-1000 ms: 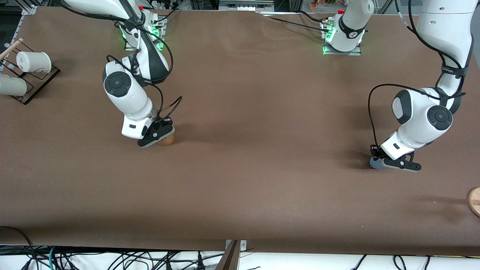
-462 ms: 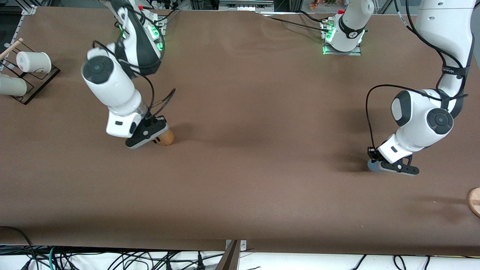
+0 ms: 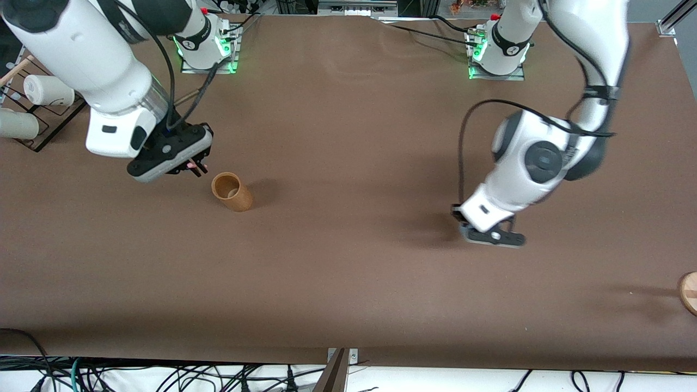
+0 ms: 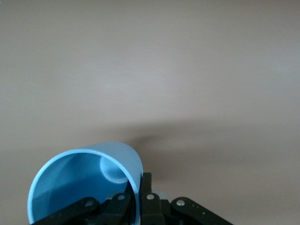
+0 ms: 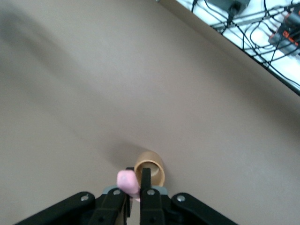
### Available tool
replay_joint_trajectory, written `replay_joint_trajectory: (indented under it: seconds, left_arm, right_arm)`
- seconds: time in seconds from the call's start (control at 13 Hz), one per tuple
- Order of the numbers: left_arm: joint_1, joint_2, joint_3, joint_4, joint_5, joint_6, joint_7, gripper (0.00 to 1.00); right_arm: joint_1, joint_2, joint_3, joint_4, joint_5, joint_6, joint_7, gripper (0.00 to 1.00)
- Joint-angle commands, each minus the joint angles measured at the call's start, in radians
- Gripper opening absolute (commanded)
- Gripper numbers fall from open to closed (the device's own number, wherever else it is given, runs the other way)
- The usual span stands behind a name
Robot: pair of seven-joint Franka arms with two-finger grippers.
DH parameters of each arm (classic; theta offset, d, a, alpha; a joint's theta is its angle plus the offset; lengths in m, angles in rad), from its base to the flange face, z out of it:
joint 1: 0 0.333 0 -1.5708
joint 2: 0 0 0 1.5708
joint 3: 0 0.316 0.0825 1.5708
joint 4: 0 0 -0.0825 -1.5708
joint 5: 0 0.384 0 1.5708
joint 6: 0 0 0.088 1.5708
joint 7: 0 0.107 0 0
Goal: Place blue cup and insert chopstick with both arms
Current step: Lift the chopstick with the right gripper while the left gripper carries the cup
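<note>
My left gripper (image 3: 491,236) is up over bare table toward the left arm's end. It is shut on the wall of the blue cup (image 4: 79,180), one finger inside the rim and one outside (image 4: 139,183). In the front view the hand hides the cup. My right gripper (image 3: 196,169) is up in the air beside the tan cup (image 3: 232,191), which stands upright on the table. It is shut on the pink chopstick (image 5: 127,183), whose end sticks out between the fingers (image 5: 136,178). The tan cup (image 5: 150,171) shows just below the fingertips.
A black wire rack (image 3: 52,125) with white cups (image 3: 48,90) and a pale wooden rod (image 3: 16,68) stands at the right arm's end. A round wooden piece (image 3: 689,291) lies at the table edge at the left arm's end.
My right gripper has risen off the tan cup and moved toward the right arm's end, with the chopstick. My left gripper has lifted the blue cup and carried it toward the table's middle.
</note>
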State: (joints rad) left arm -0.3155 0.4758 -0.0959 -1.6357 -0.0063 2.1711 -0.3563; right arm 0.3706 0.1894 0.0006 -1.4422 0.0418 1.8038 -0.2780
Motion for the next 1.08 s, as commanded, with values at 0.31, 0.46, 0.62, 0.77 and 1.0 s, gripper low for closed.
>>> replay_joint_trajectory:
  seconds: [0.31, 0.46, 0.62, 0.77, 1.0]
  left_arm:
    - [-0.273, 0.237, 0.021, 0.243, 0.003, -0.028, -0.396, 0.0]
    - [-0.319, 0.291, 0.025, 0.281, 0.011, -0.028, -0.478, 0.0]
    - [-0.341, 0.322, 0.027, 0.289, 0.012, -0.022, -0.519, 0.0]
    - [-0.341, 0.33, 0.027, 0.289, 0.012, -0.019, -0.53, 0.0]
    - [-0.338, 0.326, 0.027, 0.29, 0.011, -0.019, -0.53, 0.26]
  right_arm:
    - [0.053, 0.068, 0.009, 0.08, 0.072, 0.034, 0.058, 0.0]
    - [0.086, 0.093, 0.009, 0.08, 0.072, 0.061, 0.106, 0.0]
    - [0.112, 0.116, 0.009, 0.08, 0.069, 0.097, 0.132, 0.0]
    - [0.137, 0.134, 0.009, 0.08, 0.067, 0.13, 0.178, 0.0]
    - [0.162, 0.145, 0.009, 0.079, 0.066, 0.155, 0.206, 0.0]
